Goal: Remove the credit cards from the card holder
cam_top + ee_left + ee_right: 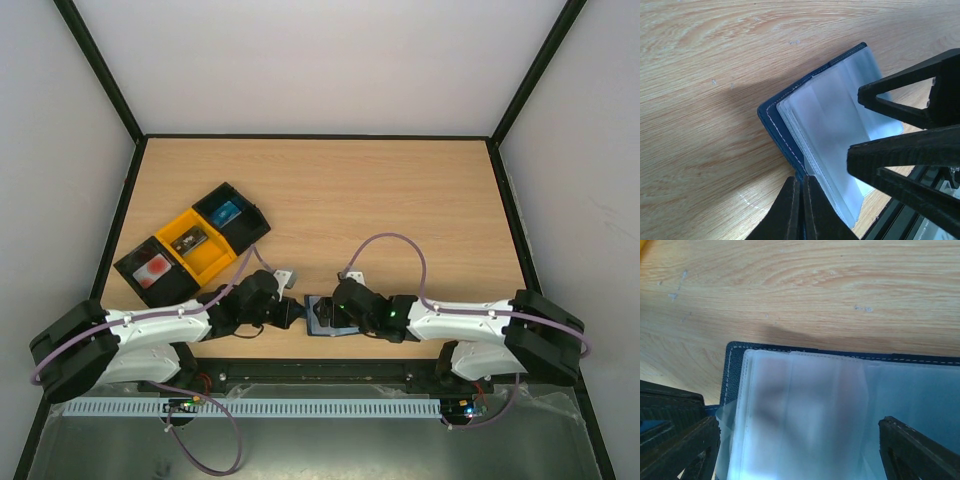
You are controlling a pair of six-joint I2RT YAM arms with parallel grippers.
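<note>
Far left of table (400, 190): pinkish-red card (155, 268) is lying in near black tray (133, 263), blue card (227, 212) in far black tray (252, 224). Left claw (801, 182) is pinching the card holder (771, 117) edge, fingers closed. Holder is lying open at the table's front edge, clear sleeves (840, 115) up. Right claw (797, 432) is straddling the sleeves, spread wide, holding nothing.

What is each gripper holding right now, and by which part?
Left gripper pinches the card holder by the edge of its navy cover. Right gripper is open over the clear sleeves, gripping nothing.
</note>
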